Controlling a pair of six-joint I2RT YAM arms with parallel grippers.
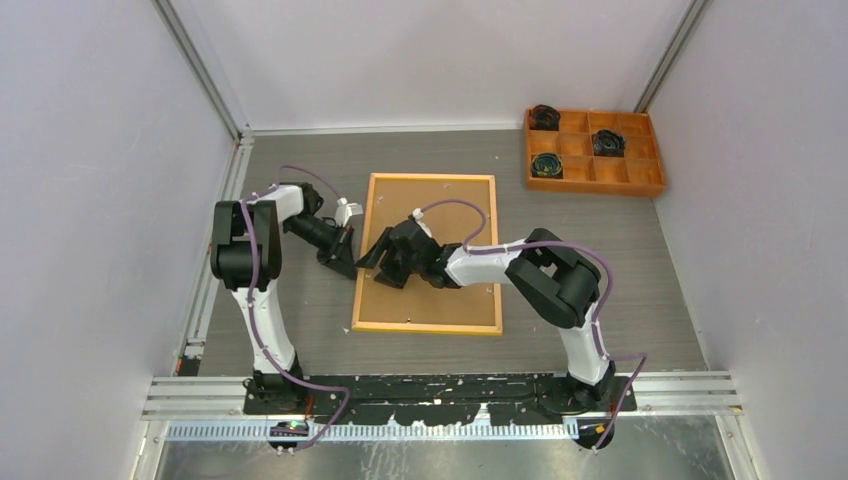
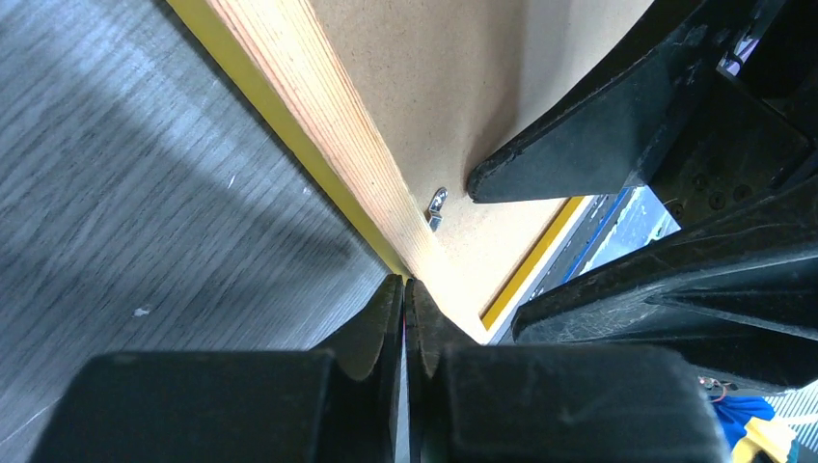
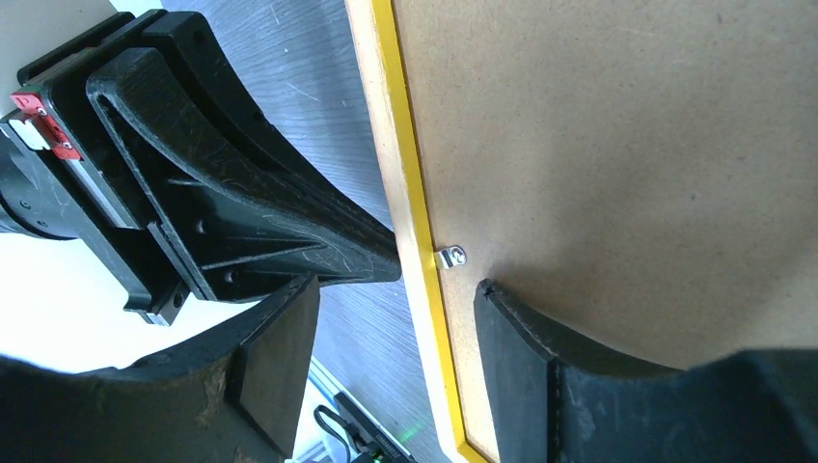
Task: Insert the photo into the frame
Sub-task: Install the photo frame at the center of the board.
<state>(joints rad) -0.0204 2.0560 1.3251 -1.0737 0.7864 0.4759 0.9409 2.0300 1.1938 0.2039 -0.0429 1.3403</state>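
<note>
Here, key relation: the large rectangular frame [image 1: 428, 326], light wood rails with a thin yellow edging, lies back-up at mid-table with its long axis running 12 to 6. Both grippers meet at its 9 o'clock rail.
Left gripper [image 2: 405, 294]: fingers clenched together on nothing, tips butted against that rail from the outside.
Right gripper [image 3: 395, 289]: fingers spread and grasping nothing. They straddle the same rail, one over the board and the other outside, above the grey table [image 1: 600, 280].
Reach: the right arm crosses the frame from 3 o'clock; the left comes in from 9.
Backing: a plain brown backing board [image 1: 440, 205] fills the frame.
Tab: a small metal clip [image 3: 450, 258] sits at the rail's inner edge, just beside the right gripper's inner fingertip.
Photo: not visible; I cannot tell whether it lies beneath the board.
In the way: probably the left gripper, crowded just beside the right's outer finger.
Elsewhere: an orange compartment tray [image 1: 595, 188] sits at 1 o'clock, well apart.
</note>
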